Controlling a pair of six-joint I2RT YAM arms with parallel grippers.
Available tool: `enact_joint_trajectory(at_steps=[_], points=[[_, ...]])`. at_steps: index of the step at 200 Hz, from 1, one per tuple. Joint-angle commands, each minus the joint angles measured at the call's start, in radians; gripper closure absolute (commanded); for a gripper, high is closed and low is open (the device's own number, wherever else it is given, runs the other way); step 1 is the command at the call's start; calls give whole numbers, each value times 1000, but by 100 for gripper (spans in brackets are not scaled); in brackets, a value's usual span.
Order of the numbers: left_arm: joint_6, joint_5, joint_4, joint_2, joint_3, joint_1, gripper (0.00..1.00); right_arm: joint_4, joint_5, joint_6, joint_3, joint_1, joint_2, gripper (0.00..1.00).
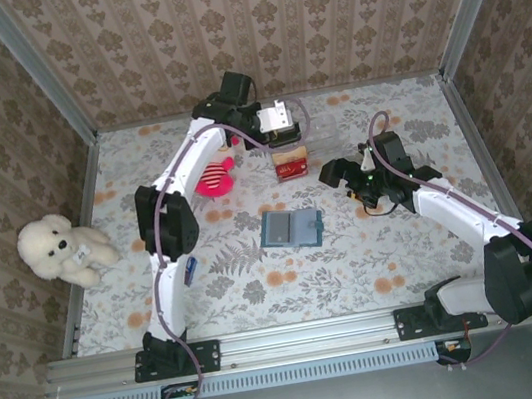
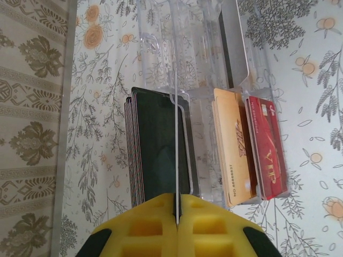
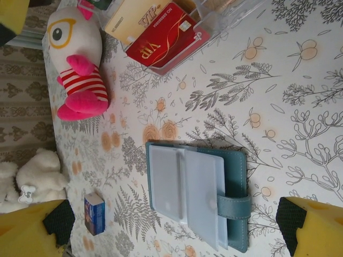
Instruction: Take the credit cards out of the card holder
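- Left fingers [image 2: 177,222] are pressed together out at the far end of the worktop [image 1: 407,258], right over the clear tray [image 2: 193,48].
- A thin pale edge runs straight up from the seam between them. Whether it is a card seen edge-on or part of the tray, I cannot tell.
- In the tray, the gold card [image 2: 233,152] and the red card [image 2: 266,152] stand on edge side by side in one compartment. A stack of black cards [image 2: 158,150] stands in the next compartment.
- The card holder [image 3: 238,166] lies flat and open near the middle of the worktop, well apart from the tray. Its pale translucent sleeves face up and its teal strap is folded across one end.
- Right fingers [image 3: 313,227] are spread wide above the worktop, off to the right of the holder, gripping nothing.
- From the top view, the right fingers sit just beside the holder's far right corner.
- A pink plush toy [image 3: 80,69] lies near the tray, a white plush dog [image 1: 61,250] sits at the left edge, and a small blue box [image 3: 95,214] rests by the left arm.
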Motion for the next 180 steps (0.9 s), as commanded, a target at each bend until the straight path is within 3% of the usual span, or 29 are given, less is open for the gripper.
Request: enact_joint_trajectory(at_steps=[1,70,133,180], points=[[51,-34,-30,44,30,-8,100,-20,-43,3,3,-5,13,0],[2,-140,37,82,51,-25,100,66,-56,51,-50,-6,19,0],[-8,-78,31,72,75,-25,100,70,-54,55,-60,-6,18,0],[1,-100,34,99,96,-26,100,75,-54,58,-69,-7,20,0]])
